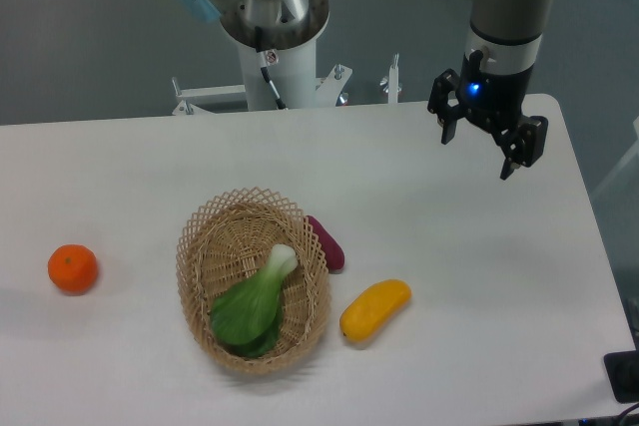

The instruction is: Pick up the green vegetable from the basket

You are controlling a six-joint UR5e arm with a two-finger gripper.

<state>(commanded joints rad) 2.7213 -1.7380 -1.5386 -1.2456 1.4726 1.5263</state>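
Note:
The green vegetable [253, 301] lies inside the basket [199, 238], leaves toward the near left and its pale stem end pointing up toward the far right. The woven tan basket sits on the white table, left of centre. My gripper [480, 154] hangs well above the table at the far right, a long way from the basket. Its two black fingers are spread apart with nothing between them.
A dark purple-red vegetable [328, 243] lies against the basket's right rim. A yellow oblong fruit [375, 309] rests just right of the basket. An orange [73, 268] sits at the table's left. The arm's base column [272, 62] stands behind the table's far edge.

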